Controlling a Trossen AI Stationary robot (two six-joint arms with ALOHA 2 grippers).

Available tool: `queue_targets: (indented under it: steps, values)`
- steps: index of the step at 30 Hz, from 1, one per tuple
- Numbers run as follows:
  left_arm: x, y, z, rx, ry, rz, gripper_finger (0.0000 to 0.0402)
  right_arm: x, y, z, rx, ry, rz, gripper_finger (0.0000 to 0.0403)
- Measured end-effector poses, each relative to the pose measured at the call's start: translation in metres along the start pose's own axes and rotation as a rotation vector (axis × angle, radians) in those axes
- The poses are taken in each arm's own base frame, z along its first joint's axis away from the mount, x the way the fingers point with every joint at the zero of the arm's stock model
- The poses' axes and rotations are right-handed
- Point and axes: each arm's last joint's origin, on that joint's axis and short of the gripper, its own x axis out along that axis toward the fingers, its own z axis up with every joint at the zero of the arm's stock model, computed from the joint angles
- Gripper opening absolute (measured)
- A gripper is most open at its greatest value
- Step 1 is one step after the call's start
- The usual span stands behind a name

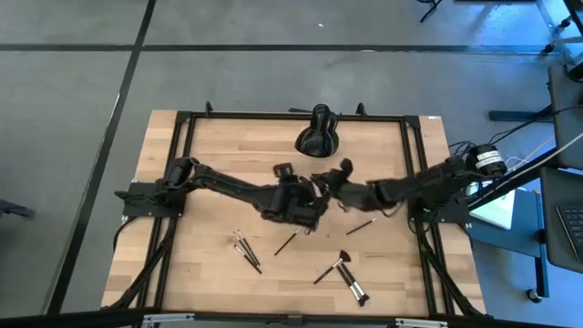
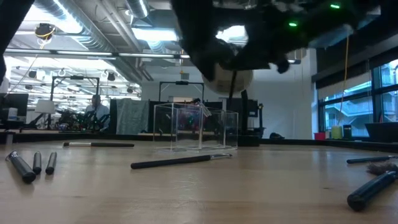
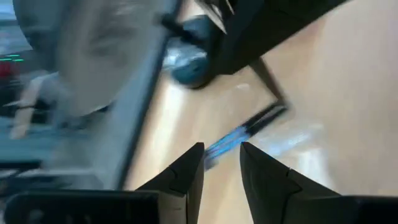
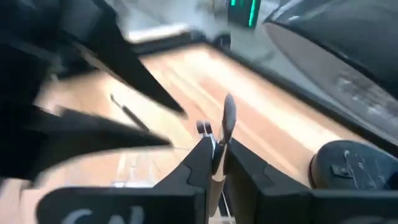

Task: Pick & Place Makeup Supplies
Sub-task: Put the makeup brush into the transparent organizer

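Note:
My two grippers meet over the middle of the table. My right gripper (image 4: 217, 152) is shut on one thin makeup brush (image 4: 227, 118), whose dark end sticks out past the fingertips. My left gripper (image 3: 222, 155) faces it with a gap between its fingers; a blurred brush (image 3: 255, 123) runs away from just beyond that gap, and I cannot tell whether it touches. The other makeup brushes lie flat on the wood: a cluster (image 1: 244, 248), single ones (image 1: 287, 241) (image 1: 362, 225) and two near the front (image 1: 332, 269) (image 1: 355, 290). The clear organiser tray (image 2: 196, 127) stands below the arms. My right gripper pinches the brush's shaft (image 4: 219, 163) between its two fingers. The brush runs along the fingers, not across them, and its dark end (image 4: 229, 111) stands out beyond the fingertips. The brush is lifted clear of the table.
The large black rounded object (image 1: 319, 137) sits at the far middle of the table. A black frame (image 1: 273, 116) runs around the wooden top. More brushes show lying flat in the low view, at its left (image 2: 28, 165), middle (image 2: 180, 160) and right (image 2: 373, 186).

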Motion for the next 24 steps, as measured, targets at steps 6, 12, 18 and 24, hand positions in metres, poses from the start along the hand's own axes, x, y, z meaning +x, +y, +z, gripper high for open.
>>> queue_targets:
  steps: [6,12,18,24]
  values:
    - [-0.029,-0.002,-0.023,0.011,0.005,0.138,0.0093,0.024,0.003,0.027,-0.090,0.070,0.021,0.0039]
    - [-0.044,0.007,-0.041,-0.035,0.028,0.238,0.0091,0.051,0.010,0.029,-0.177,0.191,0.048,0.0039]
    - [-0.047,0.016,-0.061,-0.059,0.041,0.216,0.0090,0.066,0.018,0.025,-0.275,0.310,-0.017,0.0039]
    - [-0.041,0.033,-0.084,-0.150,0.085,0.202,0.0090,0.066,0.019,0.031,-0.301,0.396,-0.035,0.0044]
